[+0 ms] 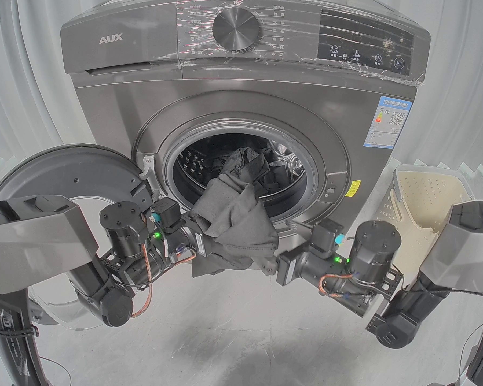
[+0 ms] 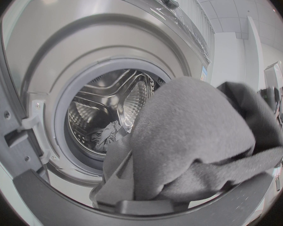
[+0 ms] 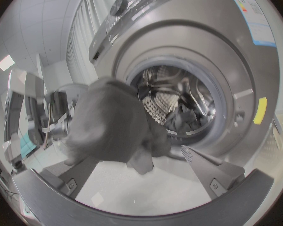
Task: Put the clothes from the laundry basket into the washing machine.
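Grey garment hangs in front of the washing machine drum at frame centre. The left gripper pinches its lower left edge, while the right gripper fingers are spread wide, holding nothing.

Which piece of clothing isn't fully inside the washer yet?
The grey garment, held by the left gripper in front of the drum; the darker clothes lie wholly inside it.

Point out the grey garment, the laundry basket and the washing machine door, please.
grey garment (image 1: 236, 215): head view, the fold hanging in front of the drum opening.
laundry basket (image 1: 429, 199): head view, its perforated inner wall.
washing machine door (image 1: 64, 172): head view, the dark outer ring of the open door.
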Tool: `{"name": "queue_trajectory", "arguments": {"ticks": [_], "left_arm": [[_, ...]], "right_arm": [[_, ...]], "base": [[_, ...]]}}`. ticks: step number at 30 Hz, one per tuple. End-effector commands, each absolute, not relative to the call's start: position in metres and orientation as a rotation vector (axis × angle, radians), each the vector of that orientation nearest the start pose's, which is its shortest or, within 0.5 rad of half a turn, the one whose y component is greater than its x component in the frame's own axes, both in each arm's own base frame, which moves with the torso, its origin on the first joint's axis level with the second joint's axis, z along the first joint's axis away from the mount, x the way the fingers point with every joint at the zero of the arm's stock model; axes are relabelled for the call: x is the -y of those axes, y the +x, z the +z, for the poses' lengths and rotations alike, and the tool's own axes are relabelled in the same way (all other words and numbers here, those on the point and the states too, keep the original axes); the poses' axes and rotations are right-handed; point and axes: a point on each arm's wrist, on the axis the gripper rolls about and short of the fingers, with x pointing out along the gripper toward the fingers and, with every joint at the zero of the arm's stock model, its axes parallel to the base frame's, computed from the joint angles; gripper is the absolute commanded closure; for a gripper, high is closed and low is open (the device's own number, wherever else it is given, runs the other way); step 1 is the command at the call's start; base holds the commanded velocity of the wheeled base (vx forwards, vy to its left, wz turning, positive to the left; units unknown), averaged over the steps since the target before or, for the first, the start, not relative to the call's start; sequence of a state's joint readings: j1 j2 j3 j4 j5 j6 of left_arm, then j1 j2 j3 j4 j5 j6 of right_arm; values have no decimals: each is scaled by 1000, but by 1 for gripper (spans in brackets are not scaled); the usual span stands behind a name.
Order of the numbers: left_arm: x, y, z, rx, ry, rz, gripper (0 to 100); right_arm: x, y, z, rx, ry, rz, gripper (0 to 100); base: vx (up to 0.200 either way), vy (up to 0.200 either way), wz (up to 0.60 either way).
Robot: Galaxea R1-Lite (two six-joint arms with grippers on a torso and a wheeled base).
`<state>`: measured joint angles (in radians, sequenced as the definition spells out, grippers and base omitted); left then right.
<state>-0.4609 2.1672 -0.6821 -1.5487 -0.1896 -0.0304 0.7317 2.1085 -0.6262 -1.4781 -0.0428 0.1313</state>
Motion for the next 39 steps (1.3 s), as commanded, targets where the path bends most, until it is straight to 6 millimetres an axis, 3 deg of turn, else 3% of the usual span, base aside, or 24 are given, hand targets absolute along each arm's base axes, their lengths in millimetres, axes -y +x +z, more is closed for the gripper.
{"name": "queue_trajectory", "arguments": {"ticks": [1, 7, 14, 22, 31, 39], "left_arm": [[147, 298, 112, 80, -51, -632, 100], [143, 290, 118, 83, -68, -630, 100], [137, 277, 114, 47, -60, -626, 100], [127, 257, 111, 1, -42, -617, 100], [120, 259, 108, -14, -38, -535, 100], [125, 262, 94, -58, -20, -544, 100]], "right_arm": [[-193, 224, 54, -265, 30, 655, 0], [-171, 205, 34, -397, -15, 622, 0], [-165, 212, 38, -350, 43, 512, 0], [-152, 222, 30, -386, 93, 435, 0], [-141, 229, 35, -363, 113, 389, 0], [-144, 228, 35, -362, 111, 402, 0]], "base": [[0, 0, 0], [0, 0, 0], [0, 0, 0], [0, 0, 0], [0, 0, 0], [150, 0, 0]]}}
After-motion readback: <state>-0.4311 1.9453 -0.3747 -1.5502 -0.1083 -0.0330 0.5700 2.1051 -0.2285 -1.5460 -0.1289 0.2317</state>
